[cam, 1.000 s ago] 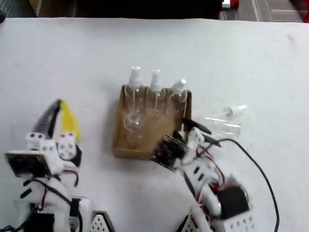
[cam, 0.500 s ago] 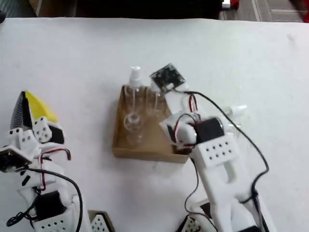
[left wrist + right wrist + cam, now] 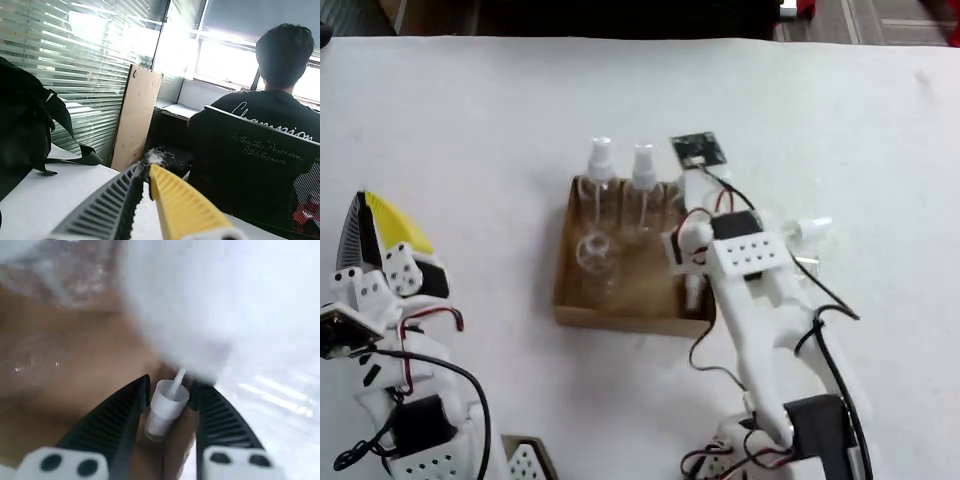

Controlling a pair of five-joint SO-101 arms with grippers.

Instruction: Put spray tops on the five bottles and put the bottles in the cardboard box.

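Note:
The cardboard box [image 3: 570, 300] sits mid-table. Two clear bottles with white spray tops [image 3: 598, 172] [image 3: 643, 172] stand along its far wall, and an uncapped bottle [image 3: 592, 255] stands nearer the front. My right arm [image 3: 740, 255] reaches over the box's right side. In the right wrist view my right gripper [image 3: 170, 385] is shut on a white spray top [image 3: 165, 412], above the brown box floor [image 3: 75, 365]. My left gripper [image 3: 375, 225], black and yellow, stands shut and raised at the table's left, holding nothing [image 3: 147, 170].
A clear bottle [image 3: 807, 263] lies on the table right of the box, partly behind the right arm, its white spray top [image 3: 812, 228] beside it. The table's far half is bare white. A person sits in the room behind, seen in the left wrist view.
My right arm has swung from the box's front edge up over the box and now hangs down into its right side. The left arm drew back to the left, then stayed put.

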